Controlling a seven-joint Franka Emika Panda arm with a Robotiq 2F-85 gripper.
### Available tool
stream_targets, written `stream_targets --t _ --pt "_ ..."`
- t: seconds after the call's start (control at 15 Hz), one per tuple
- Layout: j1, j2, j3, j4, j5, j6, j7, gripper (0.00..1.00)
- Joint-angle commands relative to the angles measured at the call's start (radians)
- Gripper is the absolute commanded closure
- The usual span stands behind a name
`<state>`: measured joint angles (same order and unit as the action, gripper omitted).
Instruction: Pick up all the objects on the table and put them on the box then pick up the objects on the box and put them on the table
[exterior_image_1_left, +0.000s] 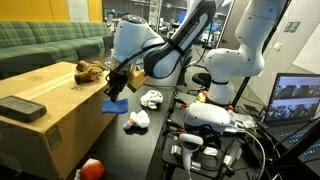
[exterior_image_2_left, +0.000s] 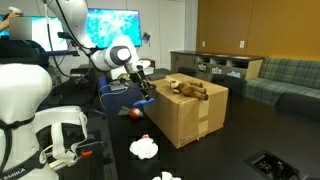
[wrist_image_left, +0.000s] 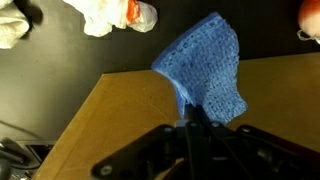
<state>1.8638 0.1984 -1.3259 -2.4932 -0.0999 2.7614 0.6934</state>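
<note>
The robot's black gripper (exterior_image_1_left: 117, 88) is hanging just over the edge of the big brown cardboard box (exterior_image_1_left: 60, 125), and its fingers are pinching tight on one end of the soft blue knitted cloth (exterior_image_1_left: 115, 105). In the wrist view the gripper (wrist_image_left: 195, 122) is coming in from the bottom. There the blue knitted cloth (wrist_image_left: 205, 65) is spreading away from it, partly over the corner of the cardboard box (wrist_image_left: 110, 130) and partly over the black table (wrist_image_left: 270, 30). The cloth is up in the air and is dangling down beside the box wall. On top of the box a brown fuzzy stuffed toy (exterior_image_1_left: 90, 70) is lying close behind the gripper (the nearest thing to it up there). It is showing in both exterior views (exterior_image_2_left: 188, 88). A flat black bar-shaped thing (exterior_image_1_left: 20, 108) is lying well apart, at the other end of the box top. Down on the table two white crumpled things (exterior_image_1_left: 151, 98) (exterior_image_1_left: 136, 121) are lying near the box. One of them is showing an orange patch in the wrist view (wrist_image_left: 118, 14). A small red-orange ball (exterior_image_1_left: 90, 168) is sitting by the box, farther along the table. A green sofa (exterior_image_1_left: 40, 40) is standing behind the box, and an open laptop (exterior_image_1_left: 295, 100) is glowing off to the side.
</note>
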Motion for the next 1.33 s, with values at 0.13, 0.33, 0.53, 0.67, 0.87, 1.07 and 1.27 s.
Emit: stream_targets --t 0.13,0.33,0.53,0.67,0.87,1.07,1.27 --pt "0.245 -0.141 -0.229 0.143 -0.086 -0.224 0.028 0.99" --pt "0.312 -0.139 -0.292 0.231 -0.055 -0.282 0.016 0.99" --pt "0.347 -0.122 -0.349 0.305 -0.024 -0.319 -0.004 0.99" --pt "0.352 -0.119 -0.380 0.334 -0.004 -0.309 -0.011 0.99" --pt "0.324 -0.119 -0.398 0.342 -0.004 -0.268 -0.005 0.99" --pt "0.280 -0.155 -0.388 0.335 -0.032 -0.237 -0.004 0.99" --pt "0.195 -0.165 -0.320 0.319 -0.030 -0.193 0.004 0.99"
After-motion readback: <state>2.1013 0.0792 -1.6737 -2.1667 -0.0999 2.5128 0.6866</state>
